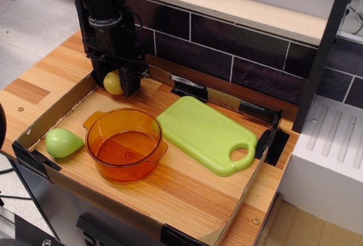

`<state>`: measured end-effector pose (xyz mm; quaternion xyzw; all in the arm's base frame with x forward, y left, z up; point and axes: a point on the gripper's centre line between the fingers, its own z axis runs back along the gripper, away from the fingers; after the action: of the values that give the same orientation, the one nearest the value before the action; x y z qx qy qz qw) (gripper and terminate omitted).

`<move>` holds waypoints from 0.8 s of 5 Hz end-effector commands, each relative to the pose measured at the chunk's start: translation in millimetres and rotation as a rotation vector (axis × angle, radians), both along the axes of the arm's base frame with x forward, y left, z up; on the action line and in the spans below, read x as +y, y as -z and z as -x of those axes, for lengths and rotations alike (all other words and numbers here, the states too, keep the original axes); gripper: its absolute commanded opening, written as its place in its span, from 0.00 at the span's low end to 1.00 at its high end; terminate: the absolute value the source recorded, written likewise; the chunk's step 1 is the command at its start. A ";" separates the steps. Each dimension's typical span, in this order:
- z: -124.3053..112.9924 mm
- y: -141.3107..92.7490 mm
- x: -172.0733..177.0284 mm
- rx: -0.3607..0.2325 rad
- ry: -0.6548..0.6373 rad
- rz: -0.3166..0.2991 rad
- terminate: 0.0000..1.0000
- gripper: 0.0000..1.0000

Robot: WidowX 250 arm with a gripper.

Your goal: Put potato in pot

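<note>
The yellow potato point(112, 81) lies at the back left corner of the tray, between the black fingers of my gripper point(115, 80). The gripper comes down from above and its jaws stand close on both sides of the potato, which is partly hidden by the right finger point(129, 80). The orange-amber transparent pot point(126, 143) stands empty on the tray floor, in front of the gripper and a little to the right.
A light green pear-shaped toy point(63, 142) lies left of the pot. A flat light green cutting board point(207, 134) lies right of the pot. The cardboard tray wall point(54, 111) runs along the left, and a dark tiled wall point(227, 59) stands behind.
</note>
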<state>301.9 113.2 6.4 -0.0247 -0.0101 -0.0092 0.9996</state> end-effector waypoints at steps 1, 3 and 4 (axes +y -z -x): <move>-5.6 -70.1 -0.6 -0.170 -0.031 0.019 0.00 0.00; 39.6 -90.6 -29.4 -0.083 0.065 0.084 0.00 0.00; 59.2 -83.9 -43.4 -0.047 0.093 0.081 0.00 0.00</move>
<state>231.4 65.3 75.4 -0.0747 -0.0092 -0.0528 0.9958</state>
